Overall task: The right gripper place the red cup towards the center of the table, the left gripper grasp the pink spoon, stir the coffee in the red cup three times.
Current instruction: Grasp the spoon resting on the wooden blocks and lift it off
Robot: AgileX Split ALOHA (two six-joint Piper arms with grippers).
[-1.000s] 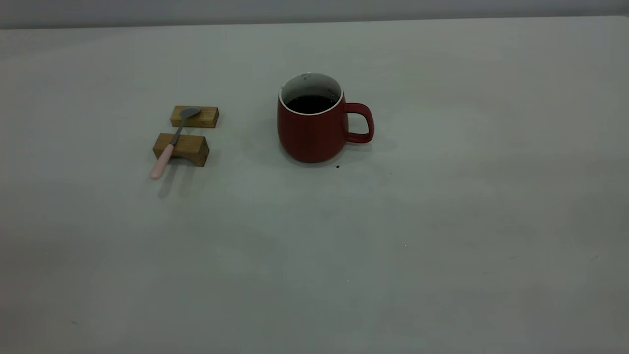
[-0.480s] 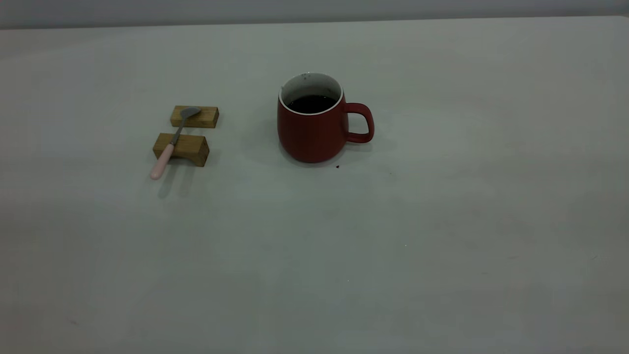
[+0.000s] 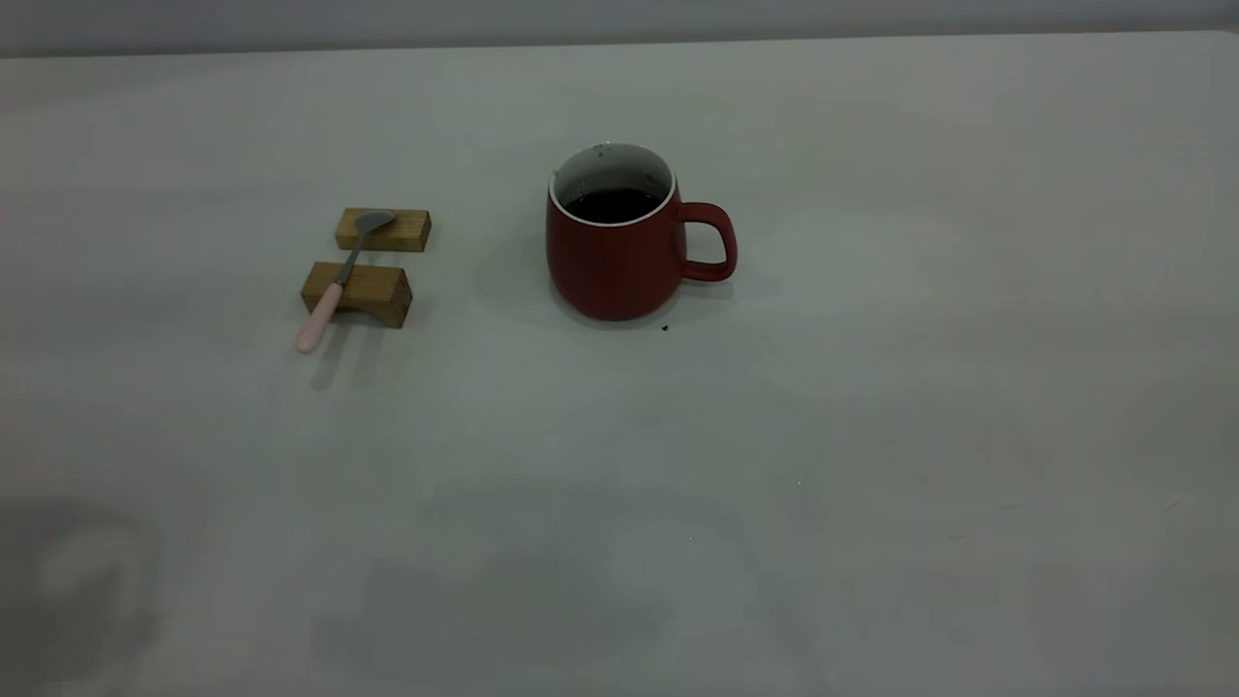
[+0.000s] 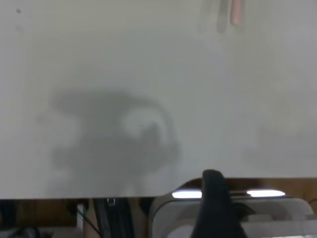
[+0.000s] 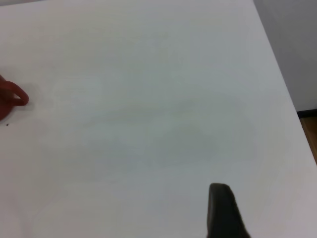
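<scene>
Cup [image 3: 617, 254] w/ coffee [image 3: 612, 204] mid-table [image 3: 871, 436]; spoon [image 3: 339, 280] across two blocks [image 3: 357, 291]. Grippers' jaw state: can't tell.

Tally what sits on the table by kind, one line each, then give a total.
Red cup with coffee: 1
Pink spoon, lying across the blocks: 1
Tan wooden blocks: 2
Total: 4 things on the table
</scene>
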